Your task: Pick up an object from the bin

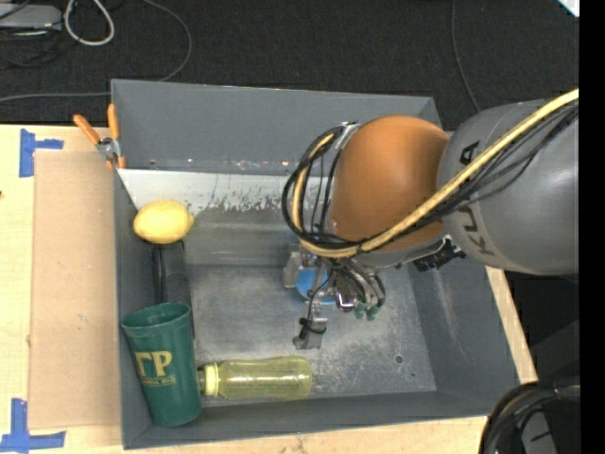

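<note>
While the arm point(510, 197) reaches in from the right of the frame, its gripper point(326, 315) sits low over the bare centre of the grey metal bin point(227, 140), under the orange wrist cover point(392, 178). Can't tell how wide the gripper is set; the cover and the cables point(312, 187) hide most of it. Nothing visible in its grasp, so no pick yet.

Nearest candidate is the small blue object point(304, 278), just beside the gripper on its upper-left side. It's partly hidden, its kind is unclear, and I can't say whether they touch.

Next nearest is the clear plastic bottle with yellowish contents point(255, 379). It lies on its side along the lower wall, below-left of the gripper and apart from it. Its left end is at, or just beside, the dark green plastic cup with pale lettering point(163, 362), upright in the lower-left corner.

The yellow lemon-shaped object point(163, 222) is at the upper left of the bin floor, well apart. A dark narrow thing point(159, 274) lies below it, between lemon and cup.

Judgement: the step in hand is approach/descent, with no target committed. The next move calls for centring over one thing, then dropping to the floor and closing.
- Blue object: shortest shift, up-left.
- Bottle: needs a grip across its short axis. It's round and may roll.
- Cup or lemon: a long traverse toward the left wall.
</note>
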